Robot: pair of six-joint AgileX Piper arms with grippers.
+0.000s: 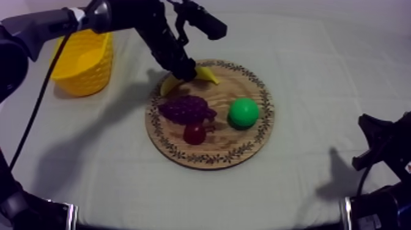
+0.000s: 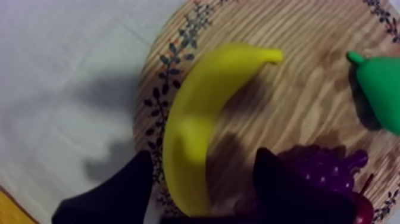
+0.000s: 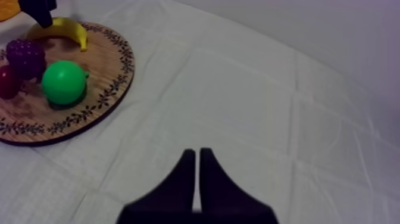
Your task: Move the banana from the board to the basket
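Note:
The yellow banana [image 1: 208,74] [image 2: 202,119] lies curved along the far left rim of the round wooden board [image 1: 251,147] [image 2: 297,89]. My left gripper [image 1: 183,68] [image 2: 205,154] is low over the banana and open. One black finger [image 2: 113,196] is on the rim side of the fruit, the other [image 2: 280,184] on the grapes side, with a gap left to the banana. The yellow basket [image 1: 82,61] stands at the far left of the table. My right gripper [image 3: 197,173] hovers shut over bare cloth, right of the board [image 3: 113,65].
On the board with the banana are purple grapes [image 1: 186,109] [image 2: 324,170], a small red fruit [image 1: 194,133] and a green pear [image 1: 243,112] [image 2: 381,89]. The grapes lie close beside the banana. My right arm [image 1: 382,147] rests at the table's near right.

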